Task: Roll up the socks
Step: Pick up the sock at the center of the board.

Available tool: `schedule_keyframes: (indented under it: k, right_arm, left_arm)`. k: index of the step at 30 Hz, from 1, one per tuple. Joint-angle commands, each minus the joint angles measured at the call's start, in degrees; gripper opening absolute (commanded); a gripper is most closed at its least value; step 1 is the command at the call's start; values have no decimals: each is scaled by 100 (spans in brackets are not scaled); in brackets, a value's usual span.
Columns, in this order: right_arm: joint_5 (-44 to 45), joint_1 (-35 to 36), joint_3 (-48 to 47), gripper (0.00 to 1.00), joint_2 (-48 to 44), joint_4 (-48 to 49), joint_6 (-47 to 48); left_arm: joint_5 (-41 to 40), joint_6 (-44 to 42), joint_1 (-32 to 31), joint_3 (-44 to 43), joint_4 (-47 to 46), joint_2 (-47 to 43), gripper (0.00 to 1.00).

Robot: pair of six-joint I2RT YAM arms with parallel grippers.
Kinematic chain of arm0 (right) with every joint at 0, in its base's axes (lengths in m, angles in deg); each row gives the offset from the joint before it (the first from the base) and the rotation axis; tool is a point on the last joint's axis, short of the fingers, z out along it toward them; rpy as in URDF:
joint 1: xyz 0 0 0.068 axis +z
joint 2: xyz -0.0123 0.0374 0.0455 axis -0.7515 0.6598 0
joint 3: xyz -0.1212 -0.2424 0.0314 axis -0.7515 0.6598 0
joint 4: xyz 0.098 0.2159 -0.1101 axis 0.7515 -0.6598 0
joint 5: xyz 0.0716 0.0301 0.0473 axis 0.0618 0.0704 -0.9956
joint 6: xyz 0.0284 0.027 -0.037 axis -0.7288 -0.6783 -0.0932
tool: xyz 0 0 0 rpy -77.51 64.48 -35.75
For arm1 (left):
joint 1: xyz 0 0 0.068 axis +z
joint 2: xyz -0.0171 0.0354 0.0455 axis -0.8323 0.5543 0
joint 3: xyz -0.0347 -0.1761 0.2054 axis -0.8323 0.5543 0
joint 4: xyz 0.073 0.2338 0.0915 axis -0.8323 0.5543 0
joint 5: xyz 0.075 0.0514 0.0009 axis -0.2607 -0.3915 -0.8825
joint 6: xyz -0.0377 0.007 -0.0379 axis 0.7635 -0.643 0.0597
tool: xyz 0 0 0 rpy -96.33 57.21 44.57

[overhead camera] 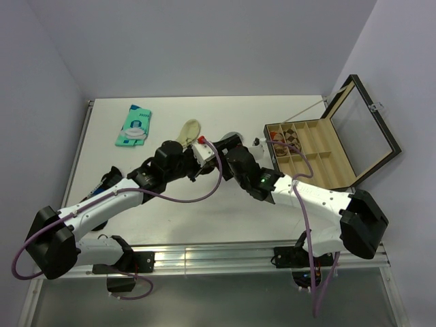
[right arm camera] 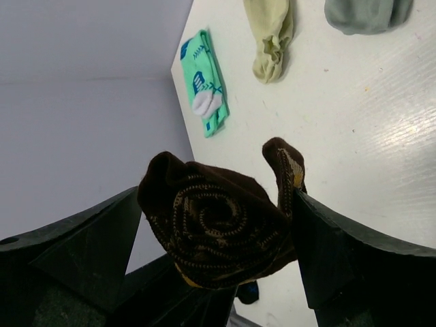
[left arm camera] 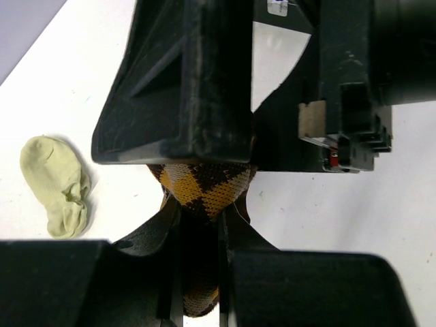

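Note:
The dark-brown argyle sock [right arm camera: 218, 231] is wound into a tight roll, held up off the table where the two arms meet. My left gripper [left arm camera: 201, 211] is shut on it, the tan diamonds [left arm camera: 204, 191] showing just past its fingertips. My right gripper [right arm camera: 216, 197] stands wide open around the roll, with a gap showing on its left side and the sock's loose end [right arm camera: 286, 170] lying against its right finger. From above, the left gripper [overhead camera: 203, 151] and right gripper [overhead camera: 228, 151] almost touch. A cream sock [overhead camera: 189, 131] lies flat behind them, and a grey sock [right arm camera: 368, 13] lies beside it.
A teal-and-white pair of socks lies at the back left of the table [overhead camera: 170, 197]. An open wooden box [overhead camera: 313, 150] with several compartments stands at the right, its glass lid [overhead camera: 357, 126] tilted back. Walls close in on three sides.

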Motion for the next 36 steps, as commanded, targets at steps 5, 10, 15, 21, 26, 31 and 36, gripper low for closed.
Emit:
schedule_keyframes:
  k: [5,10,15,21,26,31,36]
  right_arm:
    - [-157,-102,-100,87,-50,349,252]
    - [-289,-102,-73,81,-60,385,489]
    - [-298,-111,-118,85,-59,7,586]
    - [-306,-190,24,91,-393,-203,638]
    - [-535,-190,-345,92,-306,-607,735]
    - [-693,-225,-241,93,-367,-521,586]
    - [-842,-234,-292,93,-175,-336,366]
  left_arm:
    - [454,-127,-35,-192,43,-91,0]
    - [568,-75,-35,-289,43,23,0]
    - [341,-110,-35,-271,104,-3,0]
    - [-336,-276,-35,-122,-229,-73,0]
    - [-644,-321,-61,-130,-423,-3,0]
    - [-856,-417,-149,-174,-503,50,0]
    - [-856,-417,-211,-122,-617,59,0]
